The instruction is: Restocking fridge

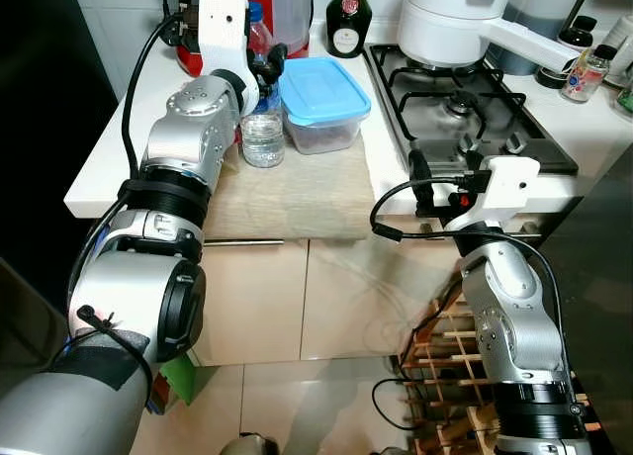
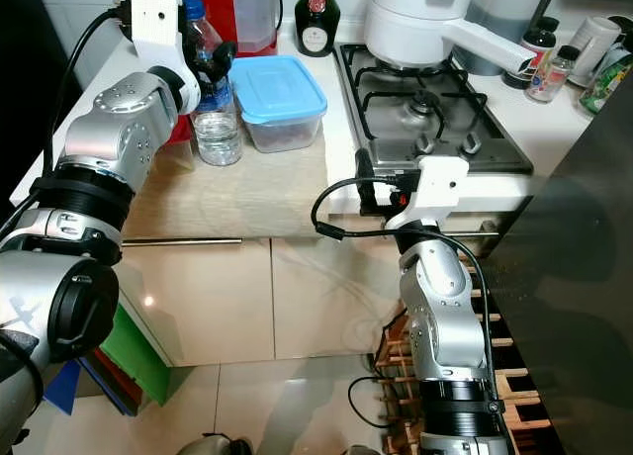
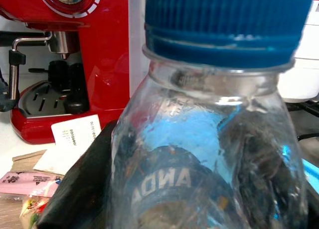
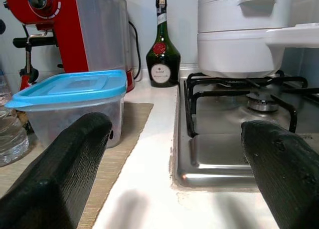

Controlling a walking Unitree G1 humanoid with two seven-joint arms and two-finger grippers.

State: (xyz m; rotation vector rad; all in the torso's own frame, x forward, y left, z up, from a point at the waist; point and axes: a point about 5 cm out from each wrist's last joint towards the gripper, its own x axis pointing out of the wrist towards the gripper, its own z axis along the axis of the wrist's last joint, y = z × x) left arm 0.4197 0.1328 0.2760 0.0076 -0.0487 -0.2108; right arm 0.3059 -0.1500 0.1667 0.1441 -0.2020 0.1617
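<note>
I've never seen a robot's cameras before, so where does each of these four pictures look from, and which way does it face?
Left eye view: on the head, looking down at the counter; both silver arms show, the left gripper at the water bottle.
Right eye view: the head's other eye, same scene; the right gripper is at the counter edge.
Left wrist view: along the left fingers, close on the bottle with the red coffee machine behind.
Right wrist view: between the open fingers, facing the blue-lidded container and stove.
Shared: both eyes and the right wrist see the container.

Red coffee machine [image 4: 65, 25], green bottle [image 1: 348, 20], gas hob [image 1: 465, 109].
</note>
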